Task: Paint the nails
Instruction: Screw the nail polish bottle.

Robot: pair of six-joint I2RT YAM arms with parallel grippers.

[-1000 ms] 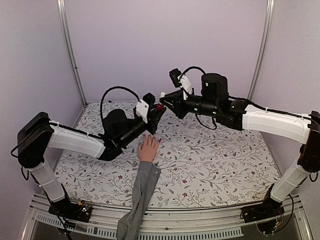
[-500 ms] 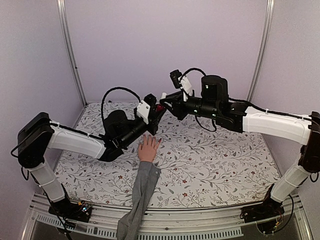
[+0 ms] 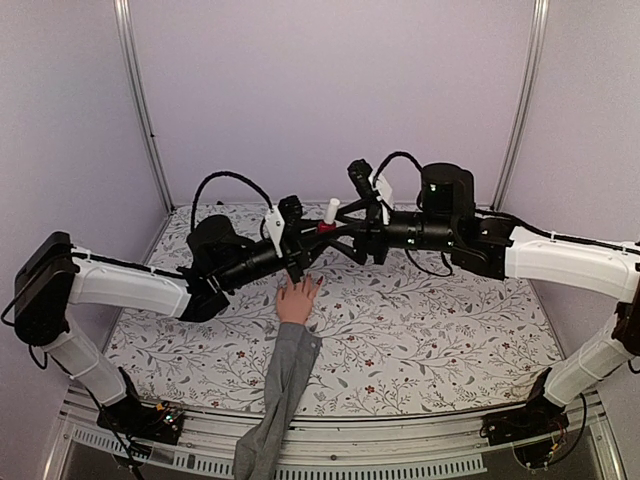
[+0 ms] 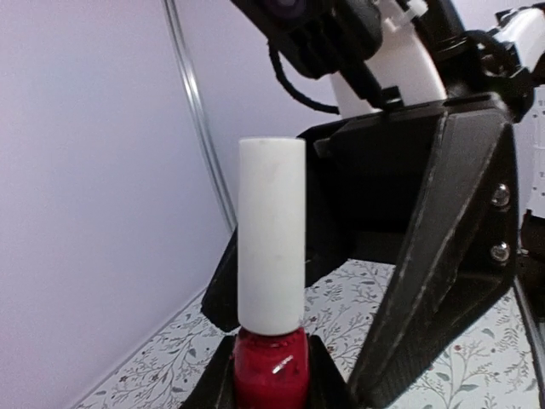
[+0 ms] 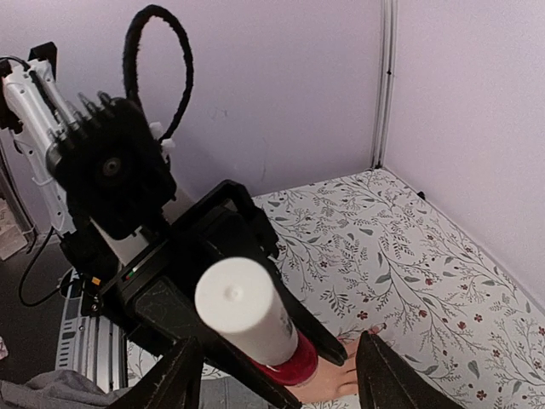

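Pale lilac walls (image 3: pixel 330 90) are closing in the work cell beyond and to either side of the mannequin hand (image 3: pixel 297 300), with soft, even light falling across them. Two metal posts are rising at the back corners, one (image 3: pixel 142 100) far off to the hand's left and one (image 3: pixel 520 100) far off to its right. A white tablecloth (image 3: pixel 430 320) printed with grey vines and small red flowers is spreading under and around the hand, while a metal rail (image 3: pixel 400 440) is running along the near edge, on the sleeve side.
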